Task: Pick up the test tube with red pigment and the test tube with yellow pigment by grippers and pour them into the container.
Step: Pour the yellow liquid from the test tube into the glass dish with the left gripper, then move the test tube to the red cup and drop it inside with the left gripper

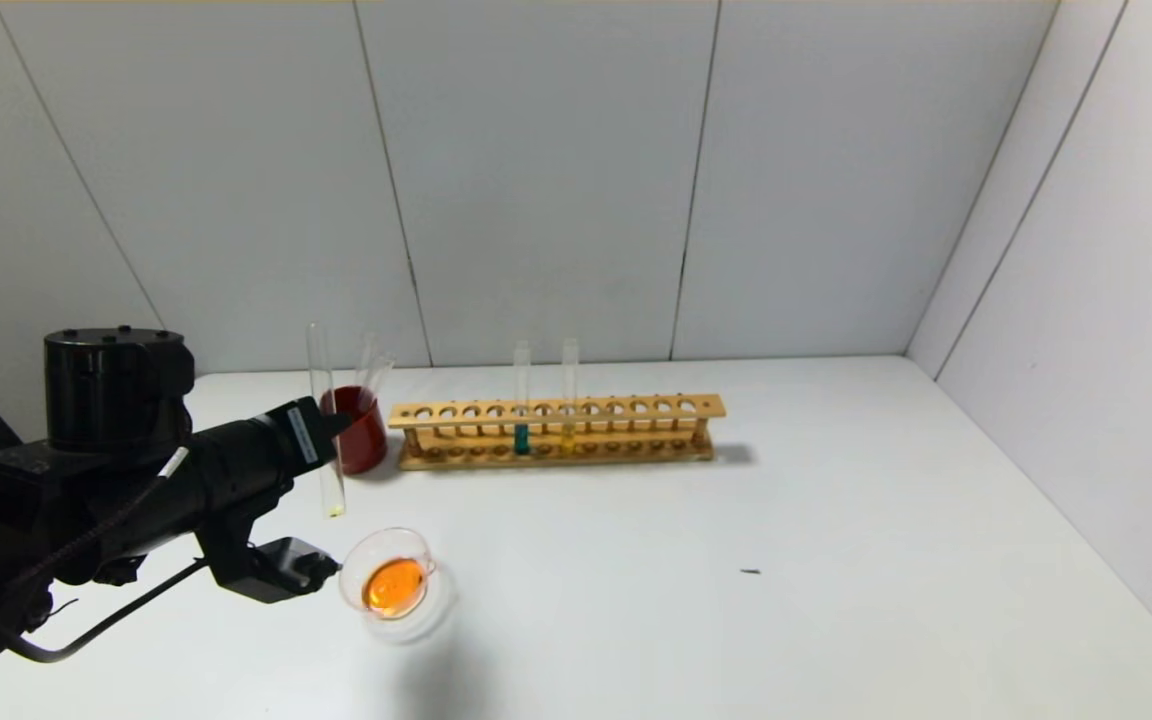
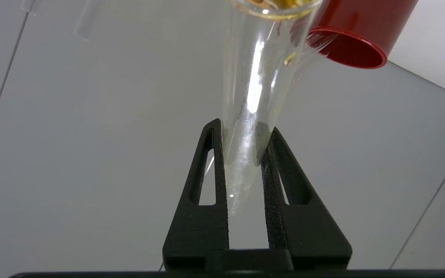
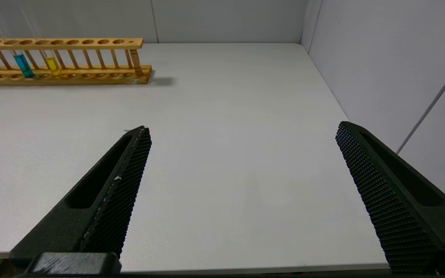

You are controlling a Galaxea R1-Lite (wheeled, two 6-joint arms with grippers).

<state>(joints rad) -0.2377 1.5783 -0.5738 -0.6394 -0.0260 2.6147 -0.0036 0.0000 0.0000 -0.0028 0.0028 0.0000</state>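
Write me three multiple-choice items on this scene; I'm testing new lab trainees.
1. Where is the dish?
A. On the table, nearer the robot than the cup
B. Inside the cup
C. On a shelf

2. How many tubes stand in the rack?
A. One
B. Two
C. Four

3. What state is the left gripper in?
A. Open and empty
B. Shut on a near-empty tube
C. Shut on the cup

Key:
1 A: the head view shows the dish on the table in front of the cup.
2 B: only the teal tube and the yellow tube stand there.
3 B: the left wrist view shows both fingers pressed against the glass.
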